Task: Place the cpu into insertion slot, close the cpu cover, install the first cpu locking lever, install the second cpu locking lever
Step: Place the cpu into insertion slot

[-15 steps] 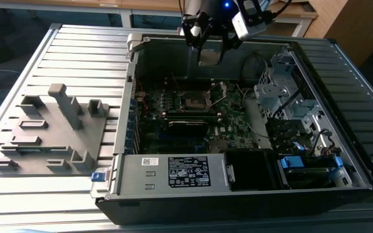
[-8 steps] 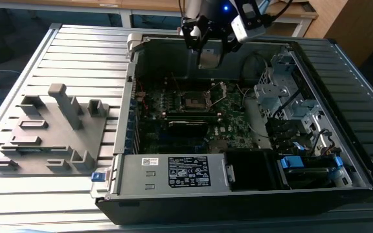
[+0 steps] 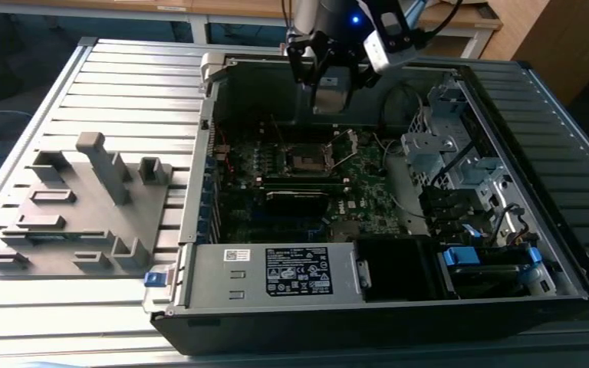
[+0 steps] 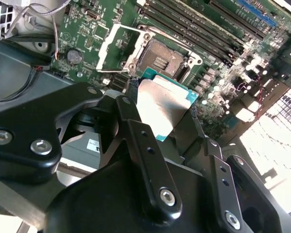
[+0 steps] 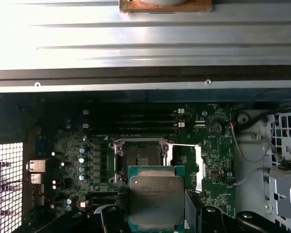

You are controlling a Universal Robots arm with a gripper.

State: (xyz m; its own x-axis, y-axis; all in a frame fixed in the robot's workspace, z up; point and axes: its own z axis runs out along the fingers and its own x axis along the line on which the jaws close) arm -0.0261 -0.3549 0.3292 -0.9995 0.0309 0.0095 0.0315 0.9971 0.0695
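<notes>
Nearest, the pincer is clamped on the cpu, one finger on each of two opposite edges, metal top facing the wrist cameras; I'd judge it light, thin and stiff, smooth enough on top to slip and delicate underneath, so the edges are the place to hold it, kept level; its top is dull silver-grey with faint print, framed by a green border; it hangs above the board, just beside the slot and not yet in it; the slot is a dark square, bare inside; its cover, a thin silvery frame, is swung open to one side; beyond lie the long black memory slots, the case and the ribbed tabletop.
</notes>
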